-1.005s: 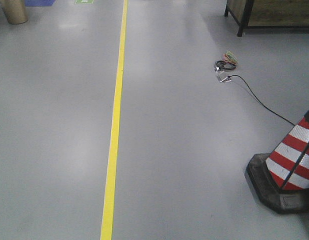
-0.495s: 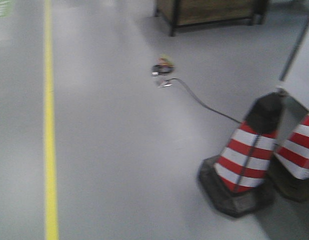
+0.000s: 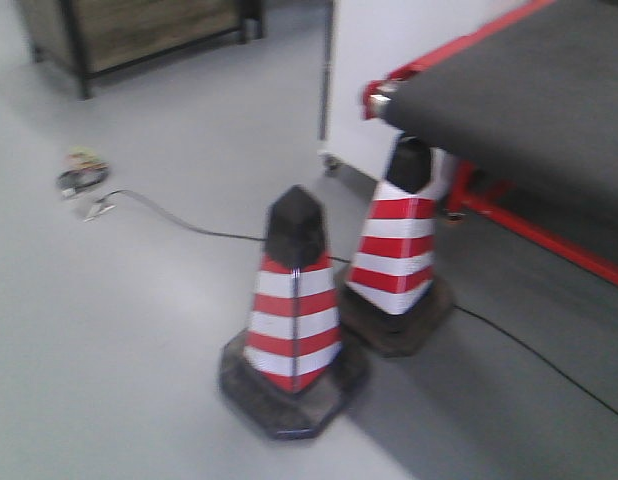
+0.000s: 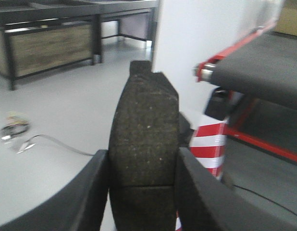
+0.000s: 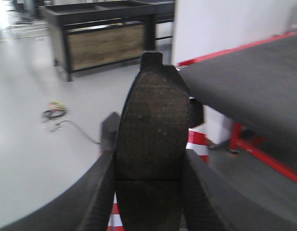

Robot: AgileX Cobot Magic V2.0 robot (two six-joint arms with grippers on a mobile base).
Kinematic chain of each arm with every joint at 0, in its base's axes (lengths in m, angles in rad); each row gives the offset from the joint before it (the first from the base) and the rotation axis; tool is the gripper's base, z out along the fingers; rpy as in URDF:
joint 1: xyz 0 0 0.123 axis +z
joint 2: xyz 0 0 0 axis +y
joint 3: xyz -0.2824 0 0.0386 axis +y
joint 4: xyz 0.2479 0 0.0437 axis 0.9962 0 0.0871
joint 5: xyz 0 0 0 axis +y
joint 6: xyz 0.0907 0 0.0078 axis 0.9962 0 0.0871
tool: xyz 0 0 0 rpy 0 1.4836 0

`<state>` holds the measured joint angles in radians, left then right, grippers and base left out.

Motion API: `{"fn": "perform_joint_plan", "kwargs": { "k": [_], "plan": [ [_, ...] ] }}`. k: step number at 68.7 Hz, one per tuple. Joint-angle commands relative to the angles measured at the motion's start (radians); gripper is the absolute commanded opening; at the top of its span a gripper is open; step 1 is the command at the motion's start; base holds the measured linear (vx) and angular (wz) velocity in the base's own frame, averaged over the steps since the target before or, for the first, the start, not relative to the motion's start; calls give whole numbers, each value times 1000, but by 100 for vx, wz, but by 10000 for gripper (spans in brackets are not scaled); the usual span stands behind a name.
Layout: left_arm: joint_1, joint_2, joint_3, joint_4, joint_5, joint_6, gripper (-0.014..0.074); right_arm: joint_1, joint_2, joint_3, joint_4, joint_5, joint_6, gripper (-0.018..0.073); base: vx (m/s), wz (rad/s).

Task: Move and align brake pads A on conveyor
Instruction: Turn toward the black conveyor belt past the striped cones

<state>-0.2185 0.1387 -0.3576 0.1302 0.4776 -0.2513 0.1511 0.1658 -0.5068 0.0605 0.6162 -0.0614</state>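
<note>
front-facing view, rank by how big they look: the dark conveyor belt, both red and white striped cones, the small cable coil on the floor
1. dark charcoal conveyor belt, though cropped by the frame
2. nearer red-and-white striped cone and farther striped cone: about alike, and nearness differs, so unranked
3. small tangled cable coil

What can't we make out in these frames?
- Left wrist view: the lower end of the dark grey closed fingers of the left gripper is cut off by the bottom edge.
- Right wrist view: the same goes for the dark grey closed fingers of the right gripper.
- Front view: the dark charcoal felt-like conveyor belt is cut off by the top and right edges.
- Front view: the small floor tangle is blurred.
</note>
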Motion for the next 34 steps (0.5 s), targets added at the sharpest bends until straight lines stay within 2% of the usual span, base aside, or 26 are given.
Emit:
{"fn": "perform_joint_plan", "kwargs": {
  "k": [1, 34],
  "plan": [
    [-5, 11, -28, -1, -94, 0, -6, 3, 13, -28, -4, -98, -5, -5, 24, -92],
    [-5, 11, -28, -1, -94, 0, -6, 3, 13, -28, -4, -98, -5, -5, 21, -83]
  ]
}}
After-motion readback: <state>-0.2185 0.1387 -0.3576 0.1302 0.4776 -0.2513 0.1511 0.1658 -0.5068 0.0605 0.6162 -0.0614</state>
